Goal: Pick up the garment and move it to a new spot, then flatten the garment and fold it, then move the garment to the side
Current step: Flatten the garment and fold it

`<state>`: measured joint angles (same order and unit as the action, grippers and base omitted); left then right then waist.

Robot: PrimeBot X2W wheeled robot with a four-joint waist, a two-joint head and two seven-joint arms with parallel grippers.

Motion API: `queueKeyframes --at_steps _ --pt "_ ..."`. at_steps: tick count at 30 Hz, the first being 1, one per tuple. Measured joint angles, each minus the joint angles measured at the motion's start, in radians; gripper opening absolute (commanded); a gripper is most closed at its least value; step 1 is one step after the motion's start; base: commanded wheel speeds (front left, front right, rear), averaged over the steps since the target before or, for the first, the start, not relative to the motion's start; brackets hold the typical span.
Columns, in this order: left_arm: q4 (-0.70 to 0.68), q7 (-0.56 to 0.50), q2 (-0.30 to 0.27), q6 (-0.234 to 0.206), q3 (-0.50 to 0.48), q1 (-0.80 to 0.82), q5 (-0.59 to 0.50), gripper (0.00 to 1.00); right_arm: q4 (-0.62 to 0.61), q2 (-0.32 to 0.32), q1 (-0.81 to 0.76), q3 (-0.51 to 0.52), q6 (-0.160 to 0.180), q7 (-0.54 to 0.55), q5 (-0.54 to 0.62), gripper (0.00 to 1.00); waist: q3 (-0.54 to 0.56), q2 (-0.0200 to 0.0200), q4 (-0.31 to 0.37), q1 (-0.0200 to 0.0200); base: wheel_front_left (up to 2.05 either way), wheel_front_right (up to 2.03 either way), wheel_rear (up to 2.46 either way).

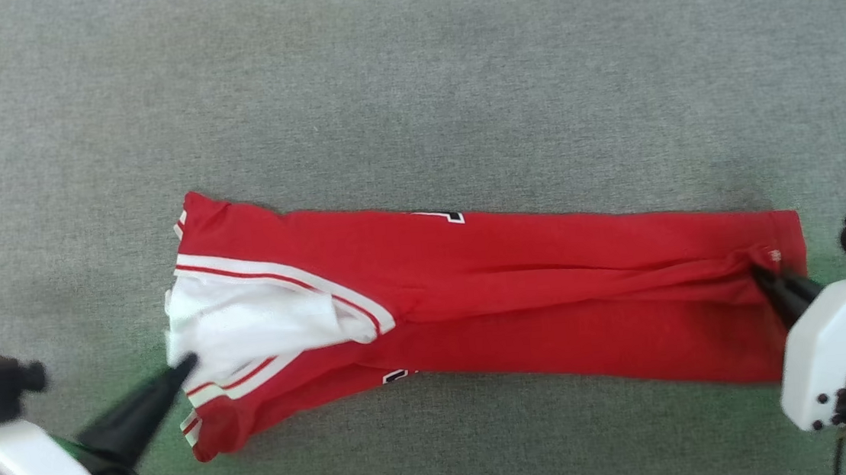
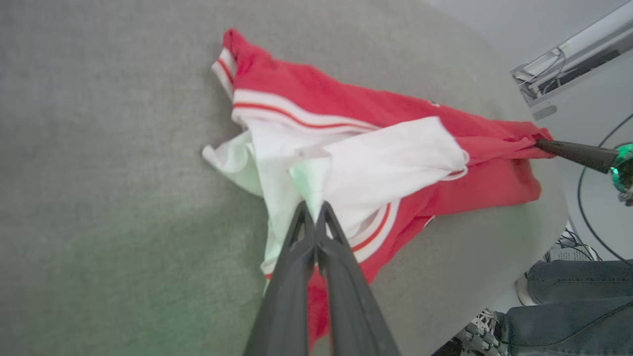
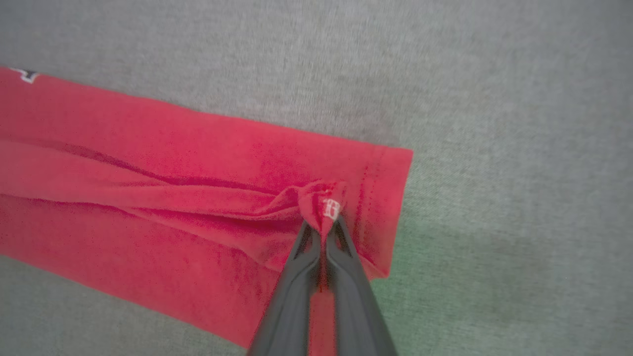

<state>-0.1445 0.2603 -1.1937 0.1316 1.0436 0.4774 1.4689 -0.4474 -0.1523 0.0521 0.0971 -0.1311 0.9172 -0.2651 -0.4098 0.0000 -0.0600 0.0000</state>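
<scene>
The garment (image 1: pixel 510 276) lies as a long red strip across the grey cloth-covered table (image 1: pixel 409 78), with a white sleeve and striped trim bunched at its left end. My left gripper (image 1: pixel 187 360) is shut, its tips pinching the white sleeve (image 2: pixel 385 163); in the left wrist view the left gripper (image 2: pixel 312 205) shows its two fingers pressed together. My right gripper (image 1: pixel 759 271) is shut on a gathered pinch of the red hem at the right end, and the right gripper (image 3: pixel 322 225) holds a small pucker of the garment (image 3: pixel 148 148). Creases run along the strip between both grips.
Wide bare grey surface lies beyond the garment. In the left wrist view the table's curved edge (image 2: pixel 554 237) drops off, with a person's jeans-clad legs (image 2: pixel 573 301) and a shoe (image 2: pixel 482 336) beside it, a cable and a pale rail (image 2: pixel 568 59).
</scene>
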Motion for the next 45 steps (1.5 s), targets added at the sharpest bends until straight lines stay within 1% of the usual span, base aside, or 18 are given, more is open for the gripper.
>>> queueKeyframes --at_steps 4,9,10,11,12,13,14,16,17,23,29,32,34,41,42,43,44,45 --pt "0.053 0.000 0.088 0.000 -0.014 -0.041 -0.040 0.00 0.099 0.020 0.017 0.000 0.000 -0.041 0.002 0.00 -0.016 0.0000 0.000 0.0000 0.00 0.00 0.00" --pt "0.124 0.000 0.152 0.000 -0.004 -0.034 -0.051 0.00 0.205 0.023 0.071 -0.034 0.000 -0.083 0.010 0.00 -0.027 0.0000 0.010 -0.0001 0.00 0.00 0.00" --pt "0.134 0.000 0.158 0.000 -0.007 -0.031 -0.051 0.00 0.218 0.023 0.079 -0.040 0.000 -0.091 0.010 0.12 -0.028 0.0000 0.013 0.0000 0.00 0.00 0.00" --pt "0.139 0.000 0.161 0.000 -0.010 -0.029 -0.051 0.00 0.226 0.024 0.085 -0.047 0.000 -0.098 0.010 0.44 -0.029 0.0000 0.016 0.0000 0.00 0.00 0.00" --pt "0.141 0.000 0.165 0.000 -0.015 -0.029 -0.052 0.03 0.231 0.027 0.087 -0.050 0.000 -0.105 0.009 0.86 -0.029 0.0000 0.018 0.0000 0.00 0.00 0.00" --pt "0.142 0.000 0.168 0.000 -0.023 -0.029 -0.054 0.25 0.232 0.030 0.088 -0.051 0.000 -0.109 0.007 1.00 -0.029 0.0000 0.019 0.0000 0.00 0.00 0.00" --pt "0.142 0.000 0.172 0.000 -0.035 -0.029 -0.058 0.41 0.231 0.033 0.090 -0.049 0.000 -0.110 -0.001 1.00 -0.028 0.0000 0.021 0.0000 0.00 0.00 0.00" --pt "0.128 0.000 0.181 0.000 -0.067 -0.036 -0.069 0.63 0.221 0.037 0.086 -0.040 -0.001 -0.107 -0.008 1.00 -0.022 0.0000 0.021 0.0000 0.00 0.00 0.00" --pt "0.126 0.000 0.188 0.000 -0.096 -0.047 -0.075 0.96 0.209 0.040 0.082 -0.035 -0.001 -0.099 -0.012 1.00 -0.017 0.0000 0.021 0.0000 0.00 0.00 0.00" --pt "0.130 0.001 0.267 0.000 -0.288 -0.168 -0.132 1.00 0.137 0.041 0.046 0.039 -0.001 -0.016 -0.043 1.00 0.021 0.0000 0.014 0.0000 0.00 0.00 0.00" --pt "0.224 0.001 0.401 0.000 -0.455 -0.267 -0.264 1.00 0.220 0.050 0.049 0.108 0.000 0.017 -0.051 1.00 0.046 0.0000 -0.024 0.0000 0.00 0.00 0.00" --pt "0.268 0.001 0.479 0.000 -0.534 -0.285 -0.377 1.00 0.273 0.053 0.069 0.133 0.000 0.026 -0.051 1.00 0.055 0.0000 -0.049 0.0000 0.00 0.00 0.00" --pt "0.286 0.001 0.557 0.000 -0.650 -0.301 -0.533 1.00 0.308 0.053 0.084 0.154 0.000 0.035 -0.051 1.00 0.062 0.0000 -0.074 0.0000 0.00 0.00 0.00" --pt "0.209 0.001 0.725 0.000 -0.871 -0.363 -0.893 1.00 0.357 0.053 0.093 0.195 0.000 0.079 -0.036 1.00 0.072 0.0000 -0.122 0.0000 0.00 0.00 0.00" --pt "0.199 0.001 0.736 0.000 -0.888 -0.369 -0.938 1.00 0.360 0.053 0.095 0.197 0.000 0.086 -0.032 0.87 0.073 0.0000 -0.126 0.0000 0.00 0.00 0.00" --pt "0.187 0.001 0.748 0.000 -0.904 -0.378 -0.965 1.00 0.363 0.053 0.097 0.199 0.000 0.090 -0.031 0.47 0.073 0.0000 -0.128 0.0000 0.00 0.00 0.00" --pt "0.178 0.001 0.767 0.000 -0.918 -0.385 -0.984 1.00 0.365 0.053 0.098 0.200 0.000 0.095 -0.030 0.23 0.073 0.0000 -0.130 0.0000 0.00 0.00 0.00" --pt "0.168 0.001 0.781 0.000 -0.927 -0.388 -1.002 1.00 0.366 0.054 0.100 0.202 0.000 0.095 -0.026 0.12 0.072 0.0000 -0.132 0.0000 0.00 0.00 0.00"
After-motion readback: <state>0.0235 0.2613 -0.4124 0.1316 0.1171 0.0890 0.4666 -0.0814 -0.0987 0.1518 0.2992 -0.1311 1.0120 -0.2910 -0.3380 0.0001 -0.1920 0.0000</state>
